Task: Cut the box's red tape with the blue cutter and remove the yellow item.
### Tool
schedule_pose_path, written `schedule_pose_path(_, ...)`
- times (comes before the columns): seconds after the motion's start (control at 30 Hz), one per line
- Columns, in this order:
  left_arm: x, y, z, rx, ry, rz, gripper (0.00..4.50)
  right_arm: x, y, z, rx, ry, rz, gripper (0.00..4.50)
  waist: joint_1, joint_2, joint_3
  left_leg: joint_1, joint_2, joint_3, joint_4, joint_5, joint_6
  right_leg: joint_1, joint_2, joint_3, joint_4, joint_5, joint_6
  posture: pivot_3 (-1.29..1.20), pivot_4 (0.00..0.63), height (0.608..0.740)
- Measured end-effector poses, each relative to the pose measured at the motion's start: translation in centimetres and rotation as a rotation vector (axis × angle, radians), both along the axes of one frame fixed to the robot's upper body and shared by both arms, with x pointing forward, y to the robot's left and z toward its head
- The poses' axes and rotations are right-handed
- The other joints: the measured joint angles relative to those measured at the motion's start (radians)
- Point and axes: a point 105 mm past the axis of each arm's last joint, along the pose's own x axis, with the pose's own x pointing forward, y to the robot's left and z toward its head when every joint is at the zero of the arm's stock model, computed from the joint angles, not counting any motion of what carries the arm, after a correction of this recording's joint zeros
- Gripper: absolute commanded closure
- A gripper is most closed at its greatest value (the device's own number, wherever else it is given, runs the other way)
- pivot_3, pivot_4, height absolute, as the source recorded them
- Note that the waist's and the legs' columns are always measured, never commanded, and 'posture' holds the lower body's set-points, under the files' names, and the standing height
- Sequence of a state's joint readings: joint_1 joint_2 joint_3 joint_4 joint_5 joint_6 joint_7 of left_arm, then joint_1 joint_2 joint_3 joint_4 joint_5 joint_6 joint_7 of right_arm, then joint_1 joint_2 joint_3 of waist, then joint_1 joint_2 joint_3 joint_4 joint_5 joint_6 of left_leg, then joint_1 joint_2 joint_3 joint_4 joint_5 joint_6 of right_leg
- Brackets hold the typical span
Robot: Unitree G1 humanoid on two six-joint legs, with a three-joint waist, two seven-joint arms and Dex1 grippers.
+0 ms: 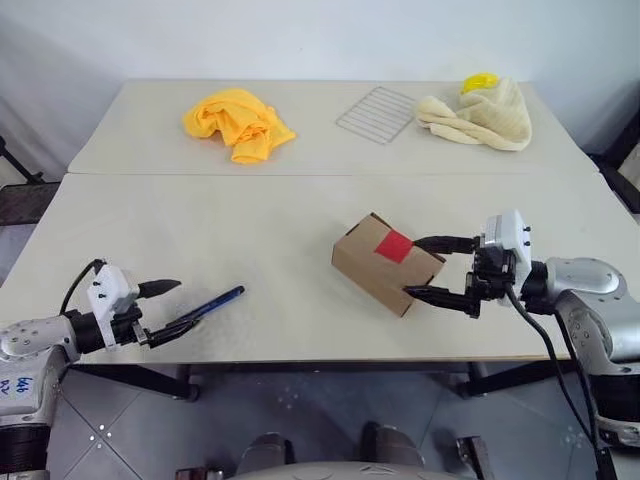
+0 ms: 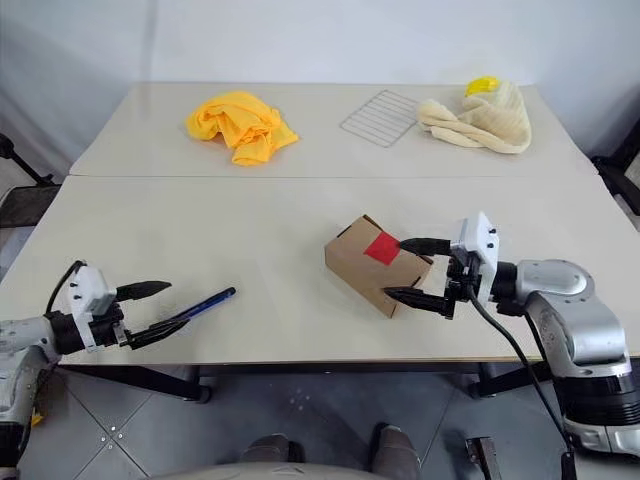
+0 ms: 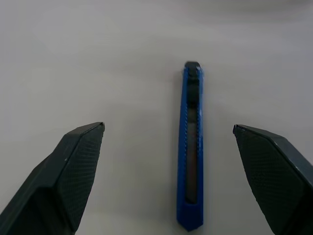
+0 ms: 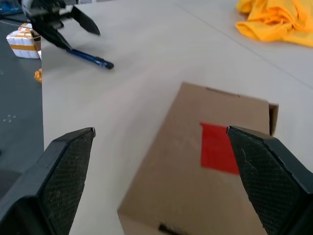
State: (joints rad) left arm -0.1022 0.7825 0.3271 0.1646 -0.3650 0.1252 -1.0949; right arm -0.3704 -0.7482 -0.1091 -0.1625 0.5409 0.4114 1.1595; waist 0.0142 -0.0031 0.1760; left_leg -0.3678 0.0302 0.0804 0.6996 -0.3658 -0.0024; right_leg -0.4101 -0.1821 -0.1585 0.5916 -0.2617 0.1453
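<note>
The right gripper [image 4: 161,134] is hanging with jaws wide apart over the box [image 4: 205,171] — its red tape [image 4: 217,148] facing up — while the blue cutter [image 4: 90,58] is lying beyond on the tabletop [image 4: 137,63] by the left gripper [image 4: 73,30].

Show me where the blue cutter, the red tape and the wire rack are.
blue cutter [image 3: 190,147]: left wrist view, middle of its body.
red tape [image 1: 393,245]: left eye view, centre of the patch.
wire rack [image 1: 377,114]: left eye view, middle of the grid.
</note>
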Motion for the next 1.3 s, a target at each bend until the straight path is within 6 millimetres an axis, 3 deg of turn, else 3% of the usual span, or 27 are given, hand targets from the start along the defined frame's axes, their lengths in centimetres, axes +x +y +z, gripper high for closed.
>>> schedule_pose_path(0.1, 0.7, 0.1, 0.1, 0.002, -0.015, -0.002, 1.21, -0.1, 0.0, -0.6, 0.004, 0.017, -0.019, 0.00, 0.003, 0.000, 0.000, 0.000, 0.000, 0.000, 0.000, 0.000, 0.000, 0.000, 0.000, 0.000, 0.000, 0.000, 0.000, 0.00, 0.150, 0.740)
schedule_pose_path(0.33, -0.3, -0.1, -1.5, 0.042, 0.082, -0.073, 1.21, -0.4, -0.5, -1.2, 0.005, 0.034, -0.055, 0.00, -0.011, 0.000, 0.000, 0.000, 0.000, 0.001, -0.001, 0.000, 0.000, -0.001, 0.000, 0.000, 0.000, 0.000, 0.000, 0.00, 0.150, 0.740)
schedule_pose_path(0.8, -0.6, 0.3, -2.0, 0.109, 0.152, -0.128, 1.21, -0.3, -0.7, -1.3, 0.004, 0.029, -0.073, 0.00, -0.014, 0.003, -0.002, 0.002, 0.000, 0.001, 0.000, 0.000, 0.000, 0.000, 0.000, 0.001, 0.000, 0.000, 0.000, 0.00, 0.150, 0.740)
schedule_pose_path(0.9, -0.4, 0.3, -2.2, 0.129, 0.162, -0.135, 1.99, -0.3, -0.7, -1.4, 0.001, 0.029, -0.078, 0.00, -0.016, 0.009, -0.005, 0.003, 0.000, 0.002, -0.001, 0.000, 0.000, 0.000, 0.000, 0.002, 0.001, 0.000, 0.000, 0.00, 0.150, 0.740)
schedule_pose_path(1.23, -0.2, 0.3, -2.5, 0.152, 0.187, -0.145, 1.99, -0.1, -0.8, -1.3, -0.003, 0.023, -0.086, 0.00, -0.016, 0.017, -0.010, 0.005, 0.000, 0.003, -0.001, 0.000, 0.001, 0.001, 0.000, 0.003, 0.001, 0.000, 0.000, 0.00, 0.150, 0.740)
schedule_pose_path(1.3, -0.3, 0.3, -2.5, 0.152, 0.191, -0.150, 2.58, -0.1, -0.8, -1.2, -0.003, 0.020, -0.088, 0.00, -0.016, 0.017, -0.010, 0.005, 0.000, 0.004, -0.002, 0.000, 0.001, 0.001, 0.000, 0.004, 0.001, 0.000, 0.000, 0.00, 0.150, 0.740)
